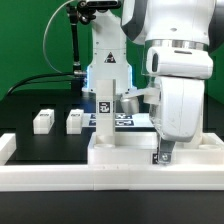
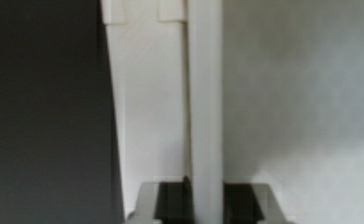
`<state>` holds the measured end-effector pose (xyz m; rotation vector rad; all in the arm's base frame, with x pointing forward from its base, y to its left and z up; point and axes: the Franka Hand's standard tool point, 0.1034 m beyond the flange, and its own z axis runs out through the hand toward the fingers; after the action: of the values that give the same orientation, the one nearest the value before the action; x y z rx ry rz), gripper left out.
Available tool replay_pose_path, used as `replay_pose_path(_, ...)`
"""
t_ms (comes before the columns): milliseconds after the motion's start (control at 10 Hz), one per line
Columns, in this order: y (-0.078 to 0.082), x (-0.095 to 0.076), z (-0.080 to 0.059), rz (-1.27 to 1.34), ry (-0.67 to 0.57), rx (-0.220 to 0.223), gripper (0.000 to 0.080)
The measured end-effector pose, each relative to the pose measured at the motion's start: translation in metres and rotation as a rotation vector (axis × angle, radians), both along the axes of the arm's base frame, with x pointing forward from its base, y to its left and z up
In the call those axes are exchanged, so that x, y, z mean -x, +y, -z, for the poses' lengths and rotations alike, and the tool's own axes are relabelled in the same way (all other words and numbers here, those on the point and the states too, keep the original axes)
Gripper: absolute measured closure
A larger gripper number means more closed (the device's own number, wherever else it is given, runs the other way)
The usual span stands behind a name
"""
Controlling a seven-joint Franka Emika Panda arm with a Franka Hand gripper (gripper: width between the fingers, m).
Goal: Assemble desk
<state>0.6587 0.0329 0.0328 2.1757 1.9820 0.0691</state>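
Note:
The desk's white tabletop panel (image 1: pixel 128 150) lies against the long white wall at the front. One white leg post (image 1: pixel 105 106) with a black-and-white tag stands upright on the panel's end toward the exterior view's left. My gripper (image 1: pixel 165 154) points down at the middle of the panel's front edge. In the wrist view a thin white rim (image 2: pixel 204 100) runs straight between the dark fingers (image 2: pixel 243 205), and the gripper (image 2: pixel 204 202) is shut on it. Two more tagged leg posts (image 1: pixel 42 121) (image 1: pixel 75 121) lie loose on the black table, toward the exterior view's left.
The white barrier wall (image 1: pixel 60 178) runs along the front and turns up at the exterior view's left end. The marker board (image 1: pixel 127 123) lies behind the tabletop near the arm's base. A green backdrop and cables stand at the back.

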Motion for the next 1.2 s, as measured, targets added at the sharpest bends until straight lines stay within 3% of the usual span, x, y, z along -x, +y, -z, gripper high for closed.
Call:
replay_pose_path(100, -0.0007, 0.0001, 0.0000, -0.001, 0.000, 0.004, 0.0739)
replay_pose_path(200, -0.0021, 0.0001, 0.0001, 0.001, 0.000, 0.004, 0.0646)
replay_pose_path(300, -0.0025, 0.0001, 0.0002, 0.002, 0.000, 0.004, 0.0646)
replay_pose_path(400, -0.0027, 0.0001, 0.0001, 0.003, 0.000, 0.004, 0.0463)
replay_pose_path(500, -0.0031, 0.0001, 0.0002, 0.004, 0.000, 0.004, 0.0463)
replay_pose_path(600, -0.0036, 0.0001, 0.0002, 0.004, 0.000, 0.004, 0.0279)
replay_pose_path(700, -0.0039, 0.0001, 0.0002, 0.005, 0.000, 0.004, 0.0191)
replay_pose_path(1200, -0.0058, 0.0001, 0.0002, 0.008, 0.000, 0.004, 0.0151)
